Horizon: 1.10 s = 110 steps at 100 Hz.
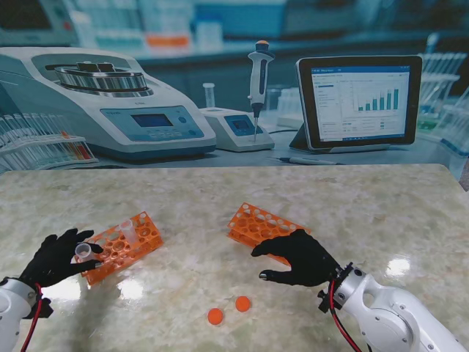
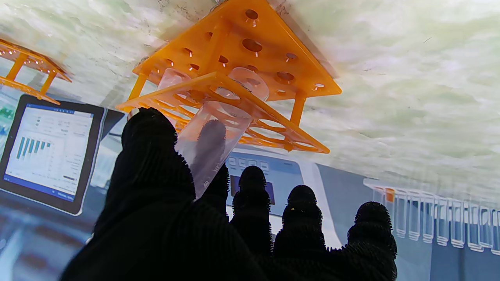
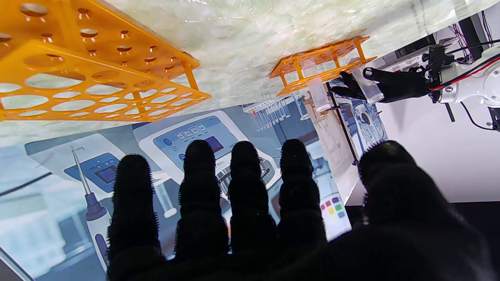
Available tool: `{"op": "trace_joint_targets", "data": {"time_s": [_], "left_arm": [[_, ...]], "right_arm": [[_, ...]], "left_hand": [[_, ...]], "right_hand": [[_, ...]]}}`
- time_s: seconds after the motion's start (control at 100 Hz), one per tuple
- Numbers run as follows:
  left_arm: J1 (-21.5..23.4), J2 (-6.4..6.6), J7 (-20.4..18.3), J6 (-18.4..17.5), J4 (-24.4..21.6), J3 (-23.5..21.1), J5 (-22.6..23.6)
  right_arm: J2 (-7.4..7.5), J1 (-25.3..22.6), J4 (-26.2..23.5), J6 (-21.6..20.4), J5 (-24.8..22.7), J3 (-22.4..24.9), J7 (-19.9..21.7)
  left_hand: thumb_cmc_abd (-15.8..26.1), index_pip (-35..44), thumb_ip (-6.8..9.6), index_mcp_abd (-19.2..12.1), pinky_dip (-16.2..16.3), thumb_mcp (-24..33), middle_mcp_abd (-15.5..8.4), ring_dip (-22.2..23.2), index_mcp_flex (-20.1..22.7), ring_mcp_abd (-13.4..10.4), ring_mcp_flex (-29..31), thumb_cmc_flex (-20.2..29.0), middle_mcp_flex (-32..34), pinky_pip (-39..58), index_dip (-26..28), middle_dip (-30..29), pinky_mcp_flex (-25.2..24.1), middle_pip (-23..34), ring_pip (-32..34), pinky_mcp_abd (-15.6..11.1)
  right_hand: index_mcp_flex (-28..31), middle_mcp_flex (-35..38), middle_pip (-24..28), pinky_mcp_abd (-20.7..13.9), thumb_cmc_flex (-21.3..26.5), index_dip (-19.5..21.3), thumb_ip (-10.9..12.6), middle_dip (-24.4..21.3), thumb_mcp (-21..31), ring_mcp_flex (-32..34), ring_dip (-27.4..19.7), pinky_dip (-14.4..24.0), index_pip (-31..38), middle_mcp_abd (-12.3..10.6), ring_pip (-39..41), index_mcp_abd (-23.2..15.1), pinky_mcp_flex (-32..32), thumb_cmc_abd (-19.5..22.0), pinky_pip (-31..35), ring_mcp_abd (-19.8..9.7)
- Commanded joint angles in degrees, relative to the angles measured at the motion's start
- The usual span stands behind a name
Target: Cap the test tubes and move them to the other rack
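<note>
Two orange racks are seen on the marbled table (image 1: 220,198) — the left rack (image 1: 126,242) near the left edge and the right rack (image 1: 258,224) near the middle. A clear, uncapped test tube (image 1: 83,253) is gripped in the left hand (image 1: 55,258), pinched between thumb and forefinger just beside the near end of the left rack; in the left wrist view the tube (image 2: 211,144) is seen tilted, its bottom end close to the rack's upper plate (image 2: 234,101). A second clear tube (image 1: 127,229) is seen standing in the left rack, also uncapped. The right rack's holes are seen unfilled in the right wrist view (image 3: 97,86).

The right hand (image 1: 300,258) is held open and holds nothing, fingers spread, hovering over the near edge of the right rack; its fingers (image 3: 244,183) are seen apart in the right wrist view. Two orange caps (image 1: 229,309) lie flat on the table, side by side but apart, nearer than both racks and between the two hands. A printed laboratory backdrop (image 1: 220,88) stands beyond the far edge of the table.
</note>
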Motion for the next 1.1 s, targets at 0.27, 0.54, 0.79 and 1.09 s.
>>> {"op": "trace_joint_targets", "data": {"time_s": [0.27, 0.54, 0.79, 1.09], "left_arm": [[-0.4, -0.05, -0.2, 0.3, -0.2, -0.4, -2.9], [-1.0, -0.31, 0.4, 0.6, 1.1, -0.1, -4.8], [-1.5, -0.69, 1.4, 0.5, 2.4, 0.1, -7.3], [-1.9, -0.9, 1.4, 0.5, 3.2, 0.2, -9.5]], "right_arm": [[0.04, -0.3, -0.1, 0.1, 0.3, -0.2, 0.5], [0.08, -0.2, 0.0, 0.1, 0.4, -0.3, 0.8], [0.12, -0.1, 0.0, 0.0, 0.5, -0.2, 1.0], [0.15, -0.2, -0.4, 0.3, 0.6, -0.3, 1.4]], "left_hand": [[6.8, -0.5, 1.55, -1.5, -1.0, 5.8, -0.2, -0.1, 6.7, -0.6, -0.2, 8.8, 1.0, -3.3, -1.0, 0.2, -1.1, -0.3, -0.1, -1.0], [7.0, -0.8, 1.48, -0.9, -1.2, 5.7, 0.0, -0.1, 7.0, -0.5, 0.1, 9.0, 1.4, -3.4, -1.1, 0.3, -0.8, -0.3, 0.0, -1.0], [7.0, -0.9, 1.46, -0.2, -1.3, 5.7, 0.3, 0.0, 7.4, -0.2, 0.5, 9.2, 1.9, -3.3, -1.1, 0.3, -0.4, -0.3, 0.1, -0.7], [7.1, -1.0, 1.48, 0.0, -1.5, 5.7, 0.6, 0.0, 7.7, 0.0, 0.6, 9.3, 2.3, -3.4, -1.0, 0.3, -0.4, -0.3, 0.1, -0.6]], "right_hand": [[-1.0, -0.5, 0.1, -0.7, 0.6, 0.6, 1.7, 0.4, -1.0, -1.8, -0.1, 0.5, -0.2, 0.0, -2.0, -0.2, -0.8, 2.4, -0.9, 0.2], [-1.0, -0.5, 0.1, -0.7, 0.6, 0.6, 1.7, 0.4, -1.0, -1.8, -0.1, 0.5, -0.2, -0.1, -1.9, -0.2, -0.8, 2.4, -0.9, 0.3], [-1.0, -0.5, 0.1, -0.7, 0.5, 0.6, 1.7, 0.4, -1.1, -1.9, -0.1, 0.5, -0.2, -0.1, -2.0, -0.3, -0.8, 2.4, -0.9, 0.3], [-1.0, -0.5, 0.1, -0.7, 0.6, 0.6, 1.7, 0.4, -1.1, -1.8, -0.1, 0.5, -0.2, -0.1, -2.0, -0.2, -0.7, 2.5, -0.9, 0.2]]}}
